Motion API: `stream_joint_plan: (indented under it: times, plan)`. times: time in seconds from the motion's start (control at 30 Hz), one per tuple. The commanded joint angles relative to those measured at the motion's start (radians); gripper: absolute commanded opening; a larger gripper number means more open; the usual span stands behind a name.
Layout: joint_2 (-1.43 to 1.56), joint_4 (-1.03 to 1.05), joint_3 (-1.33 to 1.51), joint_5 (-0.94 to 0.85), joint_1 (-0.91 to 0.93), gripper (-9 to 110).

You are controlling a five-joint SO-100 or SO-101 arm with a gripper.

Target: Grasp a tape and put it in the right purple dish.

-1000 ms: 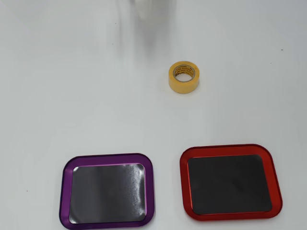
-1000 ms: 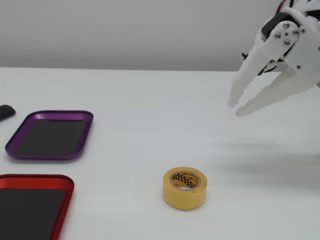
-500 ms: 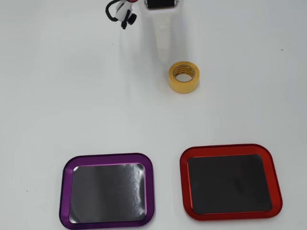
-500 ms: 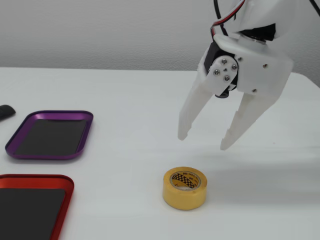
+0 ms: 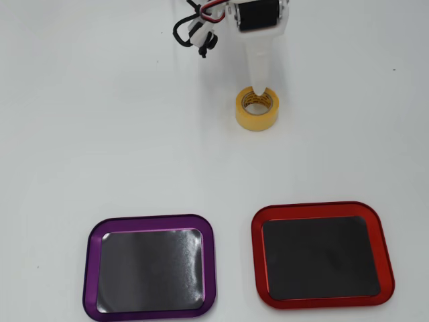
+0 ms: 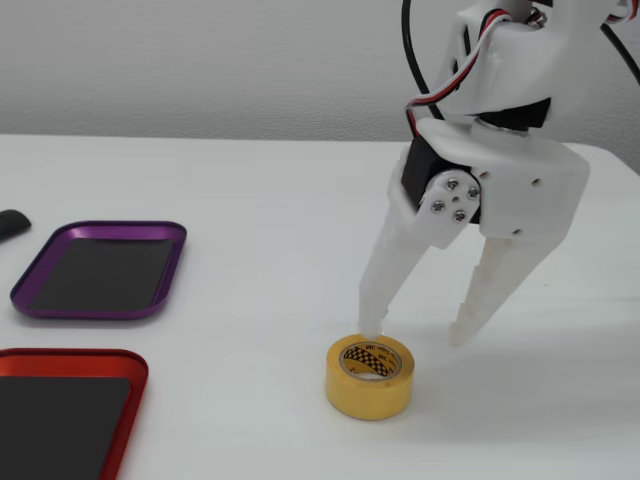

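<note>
The yellow tape roll (image 5: 257, 121) lies flat on the white table, well away from both trays; it also shows in the fixed view (image 6: 368, 393). My white gripper (image 6: 417, 335) stands over it with its jaws open. One fingertip (image 6: 373, 326) is at the roll's far top edge; the other is off to the right, clear of the roll. In the overhead view the gripper (image 5: 258, 75) reaches down from the top onto the roll. The purple dish (image 5: 92, 268) is empty, at lower left in the overhead view and at left in the fixed view (image 6: 60, 305).
A red-rimmed tray (image 5: 257, 258) of the same shape lies beside the purple one; it sits at the lower left of the fixed view (image 6: 130, 372). A small dark object (image 6: 10, 224) lies at the left edge. Black cables (image 5: 184, 30) hang by the arm.
</note>
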Motion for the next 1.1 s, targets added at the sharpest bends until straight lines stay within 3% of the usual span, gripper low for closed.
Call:
stream_joint_plan:
  times: [0.0,0.8,1.07]
  plan:
    - [0.003,-0.025,0.0,-0.009,-0.011,19]
    - [-0.101,-0.229,0.195,-0.089,-0.011,19]
    - [-0.155,-0.241,0.181,-0.137,-0.015,-1]
